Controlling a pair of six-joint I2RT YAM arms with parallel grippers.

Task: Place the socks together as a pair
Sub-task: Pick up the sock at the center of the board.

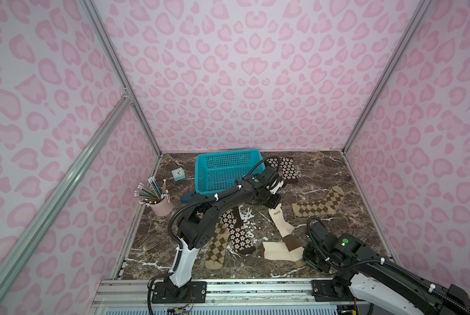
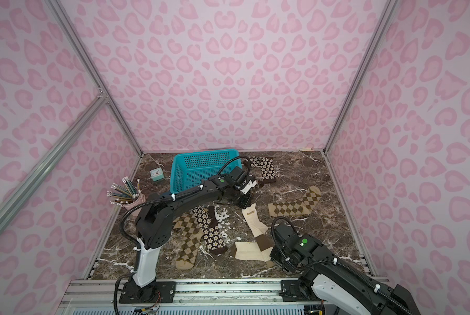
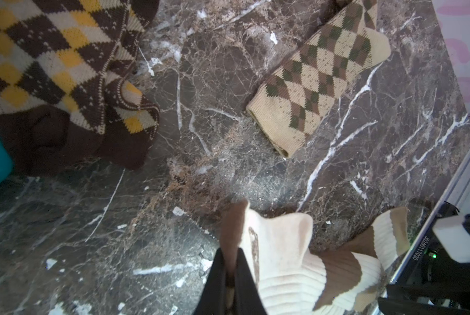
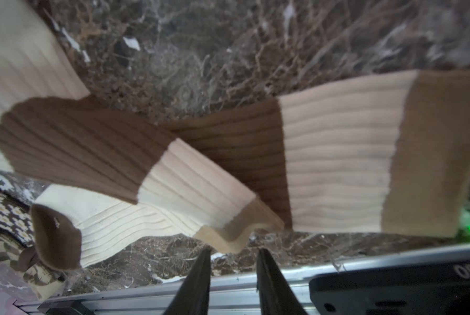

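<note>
My left gripper (image 3: 230,261) pinches the brown toe of a cream ribbed, brown-banded knit sock (image 3: 288,267), likely to align it with its twin (image 4: 337,163) on the dark marble tabletop (image 3: 91,218); my right gripper (image 4: 232,261) hangs spread and empty beside their crossed cuffs.

Upside-down digits 30280117030 stand on a black housing (image 3: 424,252); lettering on the cream sock (image 1: 281,221) is unreadable.

Top views: high, front, angled down on whole table (image 1: 323,169); wrist views: close above it, sharing cream socks (image 3: 288,275) (image 4: 337,163).
</note>
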